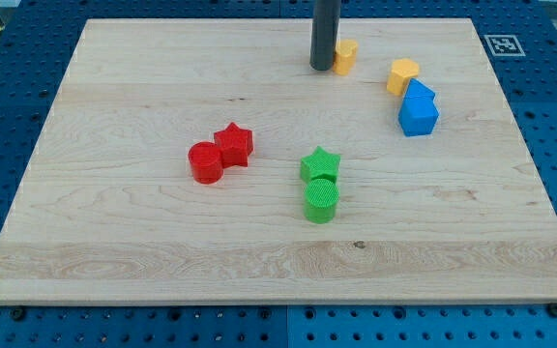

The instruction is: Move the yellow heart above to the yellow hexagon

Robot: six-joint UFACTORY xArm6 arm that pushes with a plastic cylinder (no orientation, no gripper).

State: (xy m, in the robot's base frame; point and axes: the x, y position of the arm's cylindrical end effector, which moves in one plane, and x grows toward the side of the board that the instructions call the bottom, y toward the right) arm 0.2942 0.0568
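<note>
The yellow heart sits at the far side of the wooden board, a bit right of the middle, and my tip is touching its left side. There is no claw here, only a straight dark rod, so nothing can open, close or hold. The yellow hexagon sits to the right of the heart and a little nearer, well apart from it. I think the heart is already about level with, or a bit farther than, the hexagon, so it still needs a push to the right. The heart could slip off my round tip and spin away, because its sides are curved. It is also close to the far edge of the board, so a crooked push could send it off. Pushed too near, it could bump the hexagon, which touches the two blue blocks. All the blocks look like smooth plastic, and the board is smooth pale wood. A red star touches a red round block at the left, and a green star touches a green round block in the middle.
</note>
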